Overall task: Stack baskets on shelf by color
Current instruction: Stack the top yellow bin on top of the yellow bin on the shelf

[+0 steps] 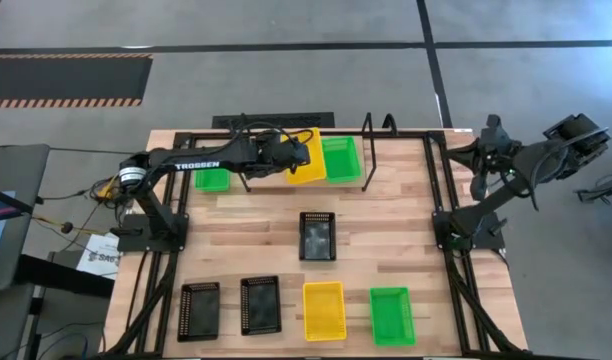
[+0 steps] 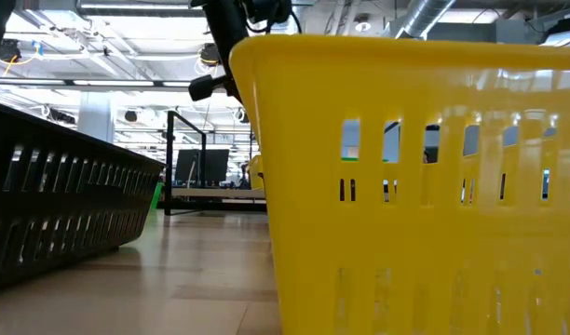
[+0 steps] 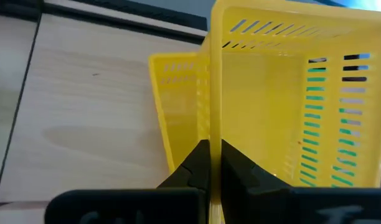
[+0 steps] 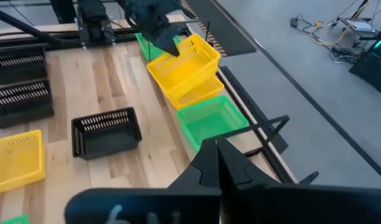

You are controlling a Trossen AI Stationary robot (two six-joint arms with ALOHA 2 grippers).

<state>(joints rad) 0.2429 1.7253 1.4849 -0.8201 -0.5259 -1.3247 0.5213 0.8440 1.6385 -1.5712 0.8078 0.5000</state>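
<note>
**Kid:** Yellow plastic fills the low view. What is it?

**Helper:** That is a yellow basket on the table [image 2: 425,186], right up by the camera. A black basket [image 2: 61,186] sits beside it.

**Kid:** What is the left gripper [image 3: 210,163] doing?

**Helper:** Its two fingers are pinched tight on the wall of another yellow basket, the held basket [image 1: 308,150]. That basket is tipped and sits above a third yellow one, the lower basket [image 3: 178,106], on the shelf [image 1: 276,185] at the far side of the table.

**Kid:** What is next to it?

**Helper:** A green basket [image 1: 341,159] is just beside it on the shelf. Another green one, the small green basket [image 1: 211,180], is on the other side, near the left arm.

**Kid:** And the rest?

**Helper:** A black one, the middle basket [image 1: 317,236], stands alone in the middle of the table. Along the near edge sits a row: two black ones, the near black baskets [image 1: 229,307], then the yellow one, then a green one, the near green basket [image 1: 391,315].

**Kid:** Where is the right gripper [image 4: 216,149]?

**Helper:** It is over the far right corner of the table, fingers pressed together, holding nothing.
</note>
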